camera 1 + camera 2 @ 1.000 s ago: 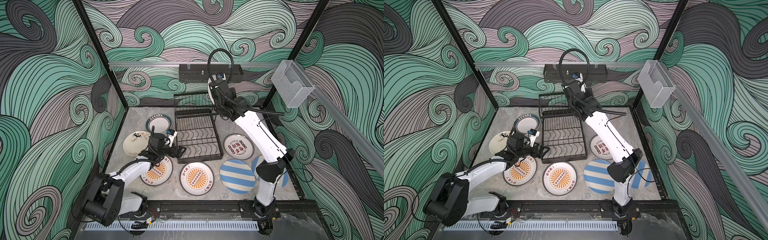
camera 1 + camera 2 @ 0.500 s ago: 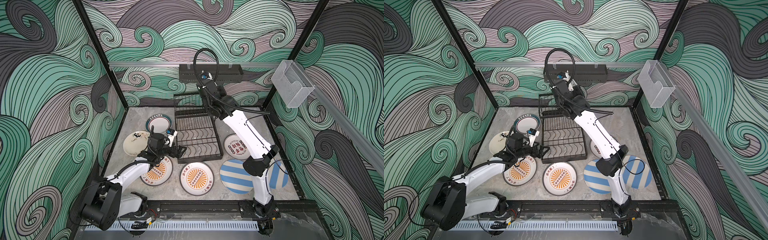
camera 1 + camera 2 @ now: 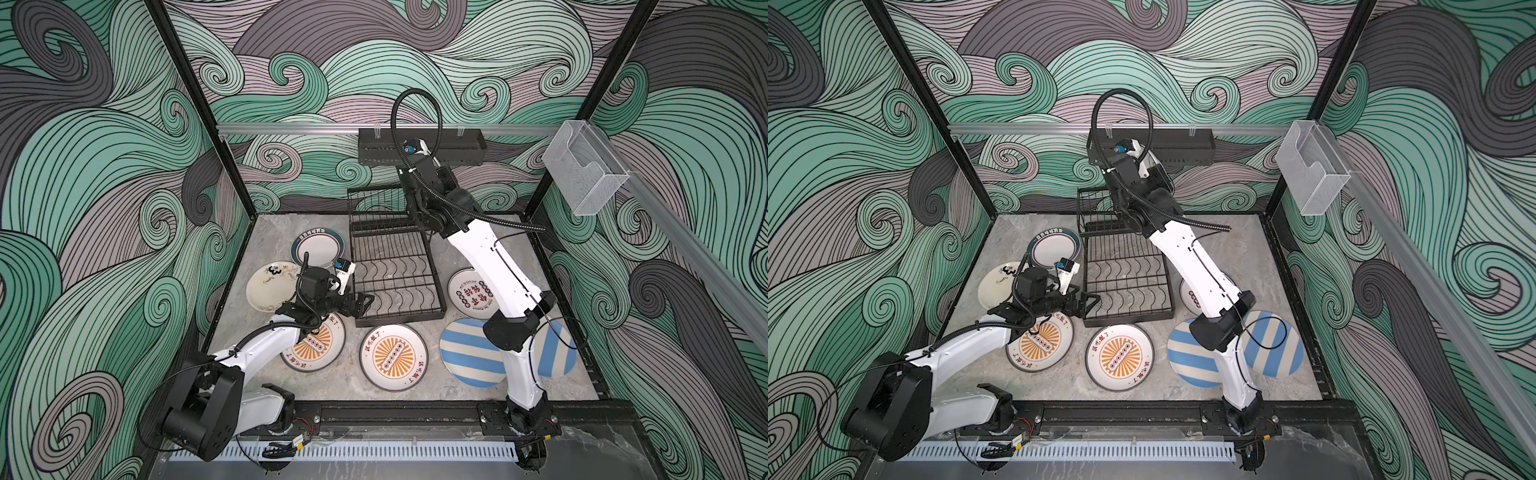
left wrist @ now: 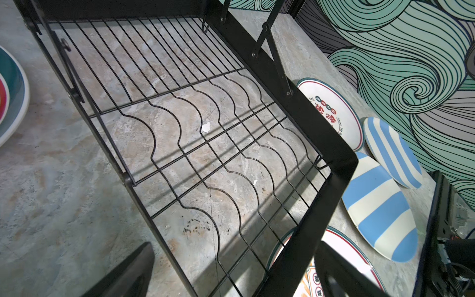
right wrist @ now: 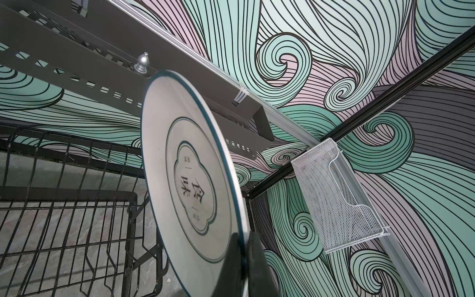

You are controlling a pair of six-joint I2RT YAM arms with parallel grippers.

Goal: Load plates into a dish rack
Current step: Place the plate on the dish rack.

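Observation:
My right gripper is shut on the rim of a whitish plate with a thin teal edge and dark characters, held upright. In both top views its wrist hangs above the raised back tier of the black wire dish rack; the held plate is hidden there. My left gripper stands open and empty at the rack's near left corner. Several plates lie flat around the rack: teal-rimmed, cream, two orange-sunburst, two blue-striped, red-marked.
A black perforated shelf hangs on the back wall just above and behind the right wrist. A white wire-mesh basket is fixed to the right rail. Black frame posts stand at the back corners. The right arm's elbow hangs over the striped plates.
The right arm has swung leftward with its plate, from the rack's right side to over its back tier. The left arm has barely moved.

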